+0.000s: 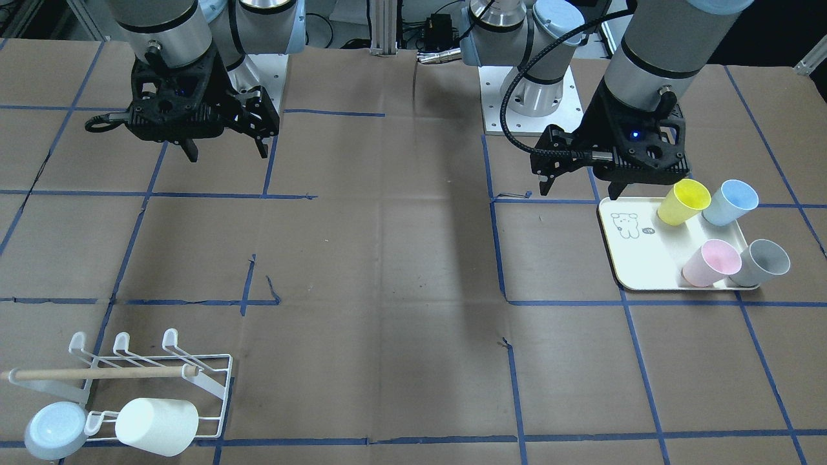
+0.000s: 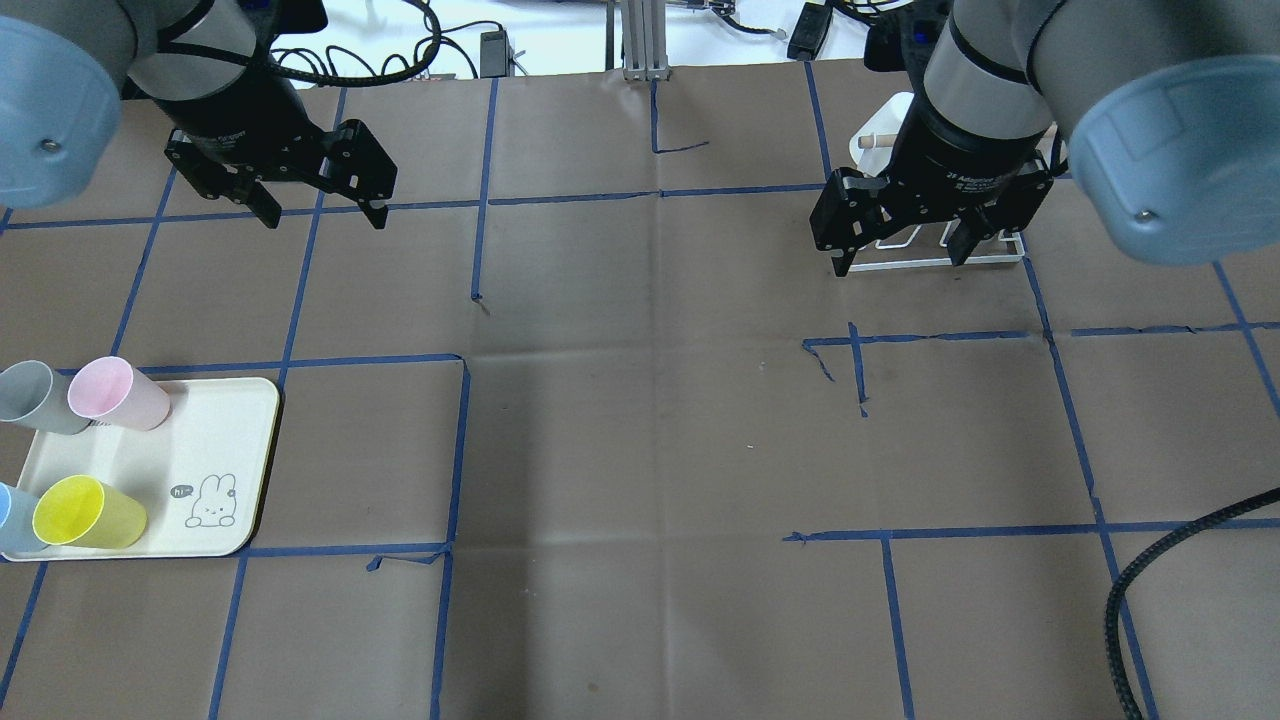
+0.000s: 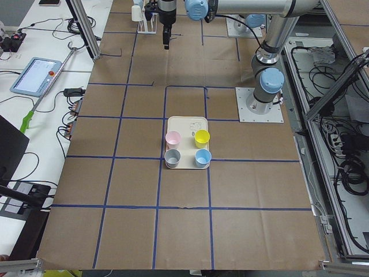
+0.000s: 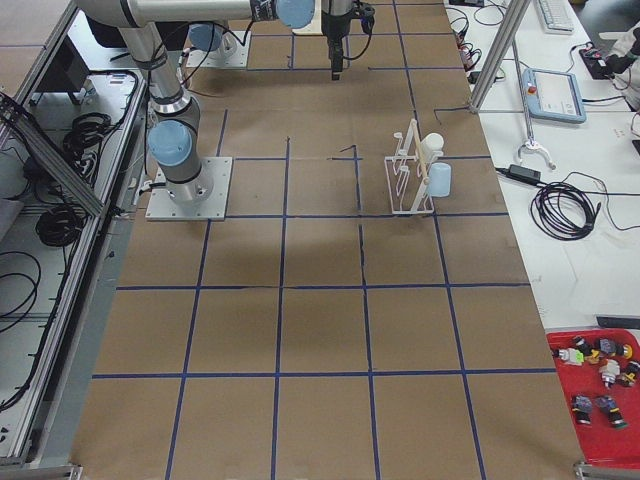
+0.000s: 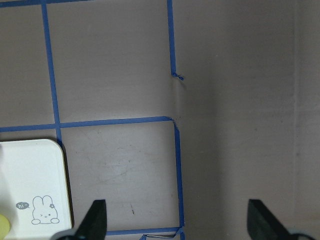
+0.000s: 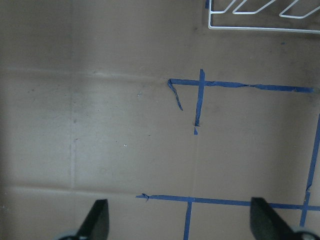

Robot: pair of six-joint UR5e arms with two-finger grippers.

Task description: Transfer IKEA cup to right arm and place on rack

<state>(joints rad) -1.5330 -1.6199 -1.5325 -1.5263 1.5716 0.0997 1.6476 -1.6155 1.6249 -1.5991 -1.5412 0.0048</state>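
Observation:
Four IKEA cups stand on a cream tray (image 1: 639, 258): yellow (image 1: 681, 201), blue (image 1: 730, 201), pink (image 1: 711, 261) and grey (image 1: 762, 263). My left gripper (image 1: 579, 187) is open and empty, hovering high above the table; it also shows in the overhead view (image 2: 325, 215). My right gripper (image 1: 227, 154) is open and empty, high above the table; in the overhead view (image 2: 900, 262) it overlaps the white wire rack (image 1: 213, 381). The rack holds a white cup (image 1: 158, 426) and a light-blue cup (image 1: 55, 429).
The table is brown paper with blue tape lines. The tray's corner with a rabbit drawing shows in the left wrist view (image 5: 30, 185). The rack's base wire shows at the top of the right wrist view (image 6: 260, 20). Both arm bases stand at the robot's side.

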